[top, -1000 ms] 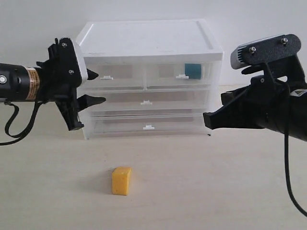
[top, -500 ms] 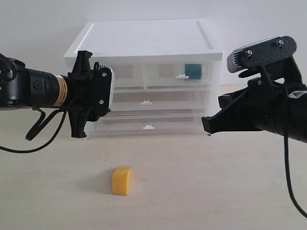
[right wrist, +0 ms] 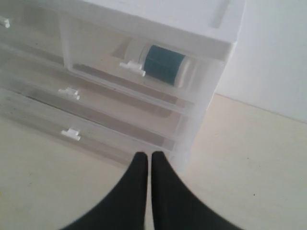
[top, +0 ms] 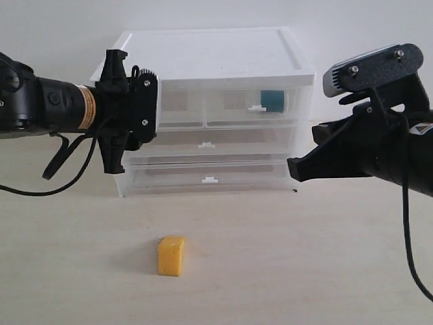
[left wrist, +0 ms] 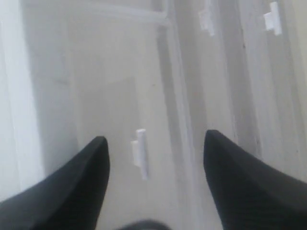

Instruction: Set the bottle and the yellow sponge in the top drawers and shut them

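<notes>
Swung inward, the left pincer (left wrist: pixel 156 135) faces the translucent plastic top-left drawer (top: pixel 180 105), jaws spread astride its white tab handle (left wrist: pixel 140 160). The right pincer (right wrist: pixel 148 154) is clenched, empty. The teal-labelled bottle (right wrist: pixel 164 64) lies in the top-right drawer (top: pixel 226 101); the orange-yellow foam sponge (top: pixel 170 255) sits on the counter (top: pixel 304 257), well apart from both.

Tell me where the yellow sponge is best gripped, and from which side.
I'd grip the yellow sponge across its left and right sides, coming down from above: it stands upright and alone on the table, with nothing near either side.
</notes>
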Controlling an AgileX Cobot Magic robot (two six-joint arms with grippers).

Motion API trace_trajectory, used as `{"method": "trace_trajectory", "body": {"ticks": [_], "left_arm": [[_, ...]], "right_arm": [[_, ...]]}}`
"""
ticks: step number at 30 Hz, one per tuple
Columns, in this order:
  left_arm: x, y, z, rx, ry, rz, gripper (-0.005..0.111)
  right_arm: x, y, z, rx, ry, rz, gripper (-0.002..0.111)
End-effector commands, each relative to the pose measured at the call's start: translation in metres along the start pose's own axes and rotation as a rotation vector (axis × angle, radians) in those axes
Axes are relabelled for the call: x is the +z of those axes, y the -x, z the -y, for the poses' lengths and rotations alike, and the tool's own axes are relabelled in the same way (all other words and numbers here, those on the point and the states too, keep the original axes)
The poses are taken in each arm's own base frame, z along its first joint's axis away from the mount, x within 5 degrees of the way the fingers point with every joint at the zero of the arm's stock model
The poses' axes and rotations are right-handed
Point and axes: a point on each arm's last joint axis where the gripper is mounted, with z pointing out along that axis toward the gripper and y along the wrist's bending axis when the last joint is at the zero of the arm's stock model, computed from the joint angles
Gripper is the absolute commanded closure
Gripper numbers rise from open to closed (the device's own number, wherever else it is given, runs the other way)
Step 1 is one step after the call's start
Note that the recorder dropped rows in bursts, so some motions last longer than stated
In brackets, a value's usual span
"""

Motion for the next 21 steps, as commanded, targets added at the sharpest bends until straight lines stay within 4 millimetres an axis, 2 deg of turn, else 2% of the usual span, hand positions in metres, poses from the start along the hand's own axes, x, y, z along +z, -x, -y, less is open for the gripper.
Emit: {"method": "trace_trajectory", "body": {"ticks": [1, 2, 6, 8, 13, 17, 19, 21], "left_arm": [[0.008, -0.003, 0.000, -0.027, -0.009, -0.028, 0.052], [0.015, -0.007, 0.008, -0.028, -0.038, -0.057, 0.052], [0.020, -0.008, 0.013, -0.030, -0.057, -0.060, 0.056], [0.020, -0.007, 0.009, -0.046, -0.043, -0.053, 0.068], [0.019, -0.007, 0.004, -0.047, -0.029, -0.053, 0.067], [0.019, -0.007, 0.004, -0.047, -0.029, -0.053, 0.067], [0.019, -0.007, 0.005, -0.047, -0.030, -0.056, 0.069], [0.019, -0.007, 0.005, -0.036, -0.031, -0.056, 0.070]], "right_arm": [[-0.003, 0.005, 0.006, -0.009, -0.066, 0.067, 0.108], [-0.003, 0.007, 0.008, -0.010, -0.081, 0.082, 0.108], [-0.003, 0.011, 0.009, -0.013, -0.093, 0.118, 0.108], [0.005, 0.011, 0.006, -0.008, -0.077, 0.136, 0.108], [0.056, 0.005, -0.008, -0.007, -0.030, 0.065, 0.108], [0.096, 0.015, -0.016, 0.003, -0.028, 0.069, 0.108], [0.110, 0.016, -0.018, -0.002, -0.030, 0.068, 0.108], [0.116, 0.015, -0.019, -0.013, -0.037, 0.071, 0.108]]}}
